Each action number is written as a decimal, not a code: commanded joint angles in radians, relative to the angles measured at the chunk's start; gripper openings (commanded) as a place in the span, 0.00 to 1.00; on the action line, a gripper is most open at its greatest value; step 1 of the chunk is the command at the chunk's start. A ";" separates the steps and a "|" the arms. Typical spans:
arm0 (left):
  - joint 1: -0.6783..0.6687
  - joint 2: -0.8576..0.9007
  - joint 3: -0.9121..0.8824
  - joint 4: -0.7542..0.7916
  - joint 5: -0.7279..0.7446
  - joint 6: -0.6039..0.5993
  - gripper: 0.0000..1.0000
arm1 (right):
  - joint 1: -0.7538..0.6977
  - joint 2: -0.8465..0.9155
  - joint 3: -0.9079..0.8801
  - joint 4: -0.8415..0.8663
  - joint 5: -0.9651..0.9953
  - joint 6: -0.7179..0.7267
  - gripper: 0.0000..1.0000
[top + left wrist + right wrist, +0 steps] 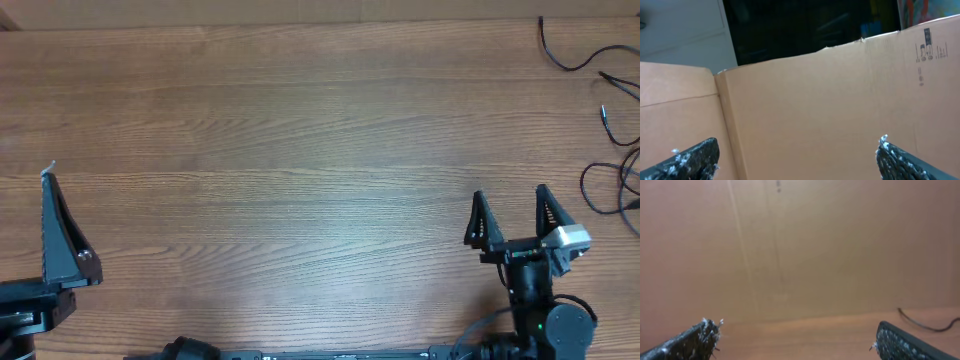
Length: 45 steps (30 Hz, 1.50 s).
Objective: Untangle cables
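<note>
Both the left gripper (799,141) and the right gripper (510,192) stood wide and empty, while the cables (568,68), lying loose ahead of and outside the right jaws, looked light, limp and slippery, best pinched mid-strand.

Wooden table (280,130), cardboard wall (830,110), dark background behind.

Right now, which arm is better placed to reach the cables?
Right. The cables lie at the far right, just beyond the open right gripper; the left gripper, also open, sits at the far left, across the whole table.
</note>
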 commanded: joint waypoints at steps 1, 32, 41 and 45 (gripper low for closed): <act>-0.006 0.020 -0.001 0.006 -0.009 0.039 1.00 | 0.001 -0.011 -0.082 0.084 0.070 0.020 1.00; -0.006 0.042 -0.002 -0.067 0.083 0.002 1.00 | 0.000 0.046 -0.126 -0.147 0.175 0.182 1.00; -0.006 0.040 -0.003 -0.188 0.240 -0.070 1.00 | 0.000 0.046 -0.126 -0.147 0.175 0.182 1.00; -0.006 0.044 -0.039 -0.020 0.365 0.042 1.00 | 0.000 0.046 -0.126 -0.147 0.175 0.182 1.00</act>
